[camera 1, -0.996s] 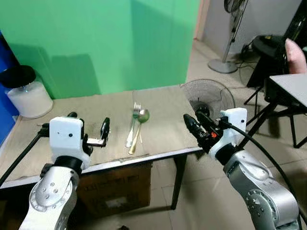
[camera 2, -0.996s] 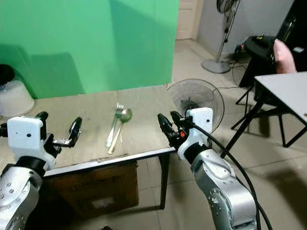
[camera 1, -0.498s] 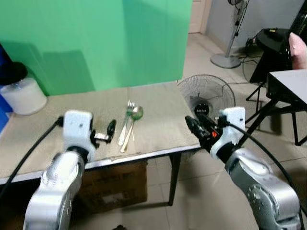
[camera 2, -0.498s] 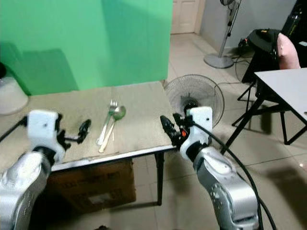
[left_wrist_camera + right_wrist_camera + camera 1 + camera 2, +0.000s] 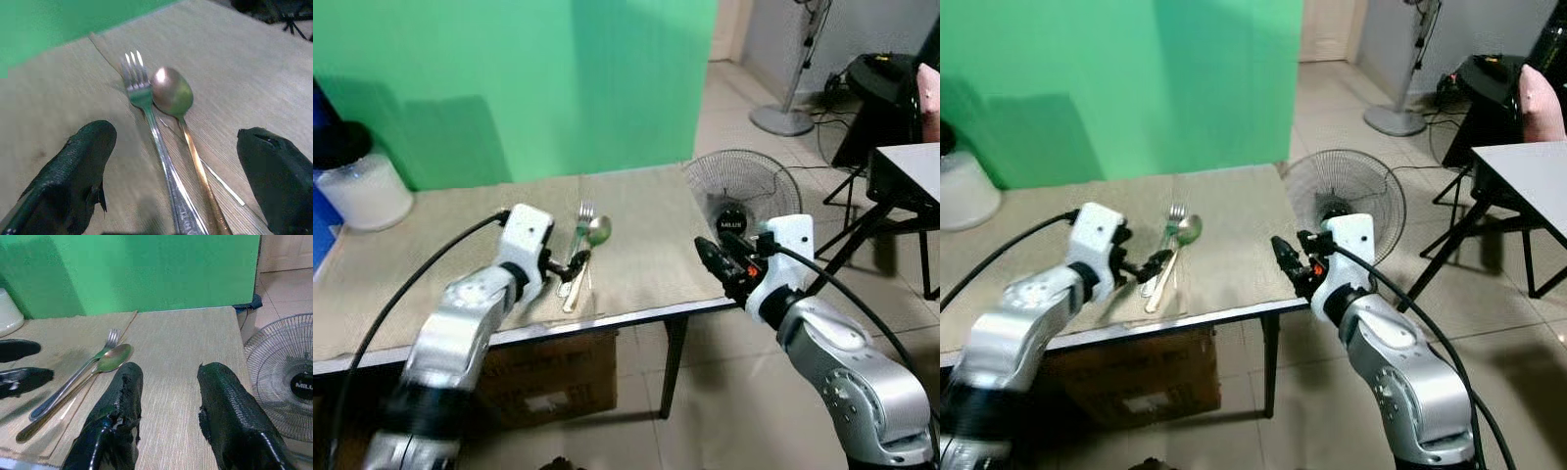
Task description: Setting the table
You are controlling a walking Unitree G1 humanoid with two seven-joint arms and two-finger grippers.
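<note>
Head cameras: I have the left gripper [image 5: 570, 266] low over the table [image 5: 646, 245], just beside the handles of the fork [image 5: 578, 235] and spoon [image 5: 587, 253]. The two lie side by side near the front edge, heads pointing toward the green wall [image 5: 509, 78], handles toward me. That looks like a convenient lie for a grab from this side. The right gripper [image 5: 713, 262] hangs off the table's right corner, holding nothing.

Left wrist: fingers [image 5: 78, 171] spread wide, empty, straddling both handles. Fork and spoon touch or nearly touch along their stems, so I judge separating one will be fiddly.

Right wrist: its two fingers [image 5: 115, 416] are parted, nothing between them, aimed across the tabletop toward the green wall, well apart from the cutlery.

Surface and room: the tabletop is a woven beige mat texture. A white jar with a black lid [image 5: 357, 181] sits at the far left. A floor fan [image 5: 736, 191] stands beside the table on tiled floor, with a second grey table [image 5: 911, 171] further right.
</note>
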